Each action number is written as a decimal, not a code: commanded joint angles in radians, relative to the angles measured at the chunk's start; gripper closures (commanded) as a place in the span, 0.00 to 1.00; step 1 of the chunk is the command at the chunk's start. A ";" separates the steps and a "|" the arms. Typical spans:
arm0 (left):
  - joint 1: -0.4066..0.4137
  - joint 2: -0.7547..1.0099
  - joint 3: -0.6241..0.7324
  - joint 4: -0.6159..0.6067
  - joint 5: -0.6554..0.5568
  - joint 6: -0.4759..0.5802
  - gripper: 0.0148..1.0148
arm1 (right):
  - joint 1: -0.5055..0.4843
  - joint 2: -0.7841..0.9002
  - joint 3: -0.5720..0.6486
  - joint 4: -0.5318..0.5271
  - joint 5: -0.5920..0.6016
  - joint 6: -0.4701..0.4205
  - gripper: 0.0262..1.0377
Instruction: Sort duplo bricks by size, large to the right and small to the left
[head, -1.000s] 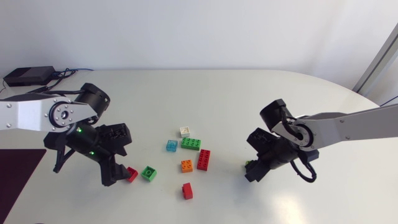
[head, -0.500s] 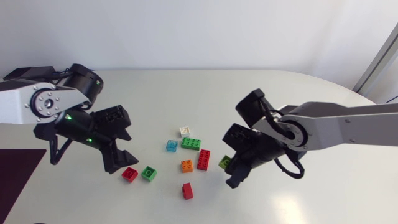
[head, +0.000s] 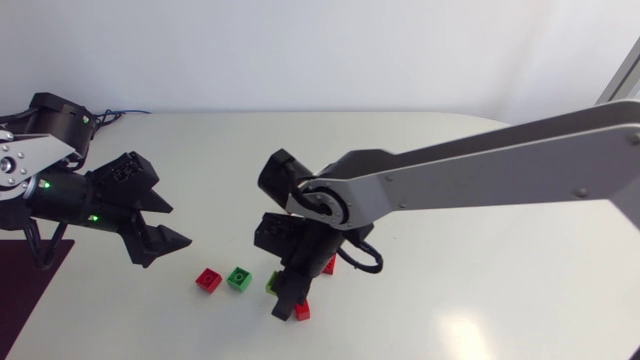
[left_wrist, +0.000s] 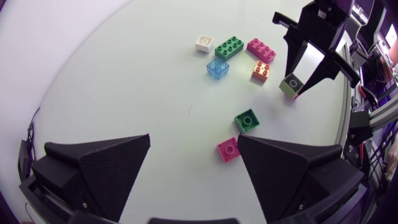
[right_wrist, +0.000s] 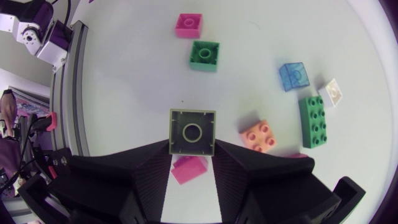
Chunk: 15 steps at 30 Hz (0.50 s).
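Holding a lime-green brick (right_wrist: 192, 132) pinched between both fingers, our right gripper (right_wrist: 192, 153) hangs over the table. A red brick (right_wrist: 188, 169) lies directly under it and an orange brick (right_wrist: 260, 137) just beside it. Our left gripper (left_wrist: 194, 142) stands spread wide, gripping nothing. A second red brick (left_wrist: 227, 149) and a green brick (left_wrist: 247, 120) lie just ahead of it.

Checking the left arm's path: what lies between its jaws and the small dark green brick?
A small red brick, just before that green brick; the left wrist view shows it.
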<state>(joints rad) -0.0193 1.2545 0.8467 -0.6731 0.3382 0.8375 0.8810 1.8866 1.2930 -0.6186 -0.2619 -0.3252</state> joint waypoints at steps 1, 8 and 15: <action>0.005 -0.009 -0.034 -0.002 0.019 0.009 0.04 | 0.027 0.057 0.054 -0.036 -0.020 -0.012 0.62; -0.068 0.029 -0.029 0.052 0.025 -0.031 0.04 | 0.052 0.106 0.100 -0.096 -0.039 -0.052 0.03; -0.251 0.178 0.060 0.070 0.025 -0.094 0.04 | -0.054 -0.060 0.000 -0.075 -0.048 -0.035 0.03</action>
<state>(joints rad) -0.2249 1.3876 0.8597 -0.6090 0.3462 0.7792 0.8700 1.9038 1.3365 -0.6930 -0.3077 -0.3588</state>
